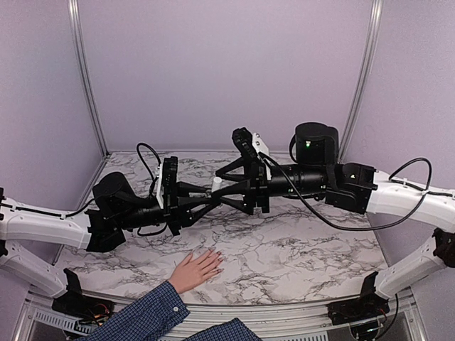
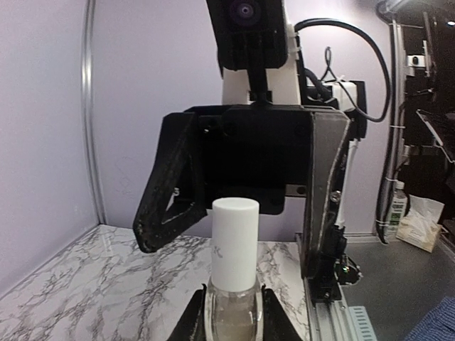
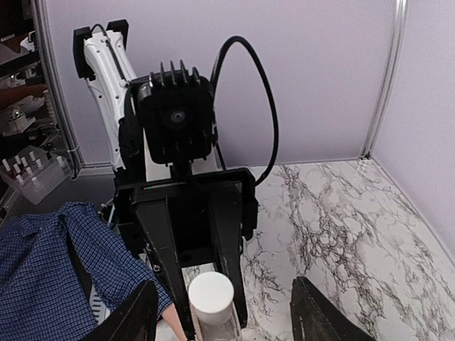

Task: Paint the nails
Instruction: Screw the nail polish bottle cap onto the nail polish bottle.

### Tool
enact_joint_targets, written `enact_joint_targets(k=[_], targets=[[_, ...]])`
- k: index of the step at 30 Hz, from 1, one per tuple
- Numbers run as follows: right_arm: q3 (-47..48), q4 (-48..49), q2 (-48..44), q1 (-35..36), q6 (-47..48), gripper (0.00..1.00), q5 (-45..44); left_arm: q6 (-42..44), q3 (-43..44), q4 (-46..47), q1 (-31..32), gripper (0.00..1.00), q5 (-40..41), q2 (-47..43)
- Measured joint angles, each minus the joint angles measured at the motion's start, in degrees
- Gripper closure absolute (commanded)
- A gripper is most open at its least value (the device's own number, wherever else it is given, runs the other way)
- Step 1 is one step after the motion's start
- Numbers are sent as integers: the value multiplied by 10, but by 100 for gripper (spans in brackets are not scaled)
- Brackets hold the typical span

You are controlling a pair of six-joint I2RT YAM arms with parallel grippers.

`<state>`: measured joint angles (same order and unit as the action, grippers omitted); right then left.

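Marble-patterned table (image 1: 298,249) runs back to lilac walls (image 1: 213,64) on three sides, with aluminium posts (image 1: 85,78) in the rear corners. Bare tabletop shows behind the arms and across the right half in front of them.

Both arms reach in level from the sides and meet nose to nose above mid-table. The left gripper (image 2: 233,323) has its fingers (image 2: 195,320) clamped on the glass body of a nail polish bottle (image 2: 232,312), held upright with its white cap (image 2: 234,238) on. The right gripper (image 3: 227,316) faces it with its fingers (image 3: 135,316) spread wide, one on either side of the cap and apart from it.

A human hand (image 1: 195,270) in a blue plaid sleeve (image 1: 142,316) lies flat, palm down, near the near edge of the table. It sits left of centre, below and in front of the joined grippers, touching neither. The nails (image 1: 217,256) are at its fingertips, pointing toward the middle of the table, too small to make out one by one.
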<state>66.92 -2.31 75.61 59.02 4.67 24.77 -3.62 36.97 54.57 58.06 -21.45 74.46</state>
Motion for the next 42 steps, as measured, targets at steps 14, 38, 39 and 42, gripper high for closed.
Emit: enact_joint_targets(k=[14,38,39,42], targets=[[75,-93,-12,24,107,52,201,-50,46,-14,3,100,-264,20],[128,-174,44,74,187,74,242,-78,56,-22,16,100,-356,34],[128,-175,44,74,188,75,241,-78,58,-22,16,100,-356,34],[128,-175,44,74,191,79,240,-78,63,-22,16,100,-356,34]])
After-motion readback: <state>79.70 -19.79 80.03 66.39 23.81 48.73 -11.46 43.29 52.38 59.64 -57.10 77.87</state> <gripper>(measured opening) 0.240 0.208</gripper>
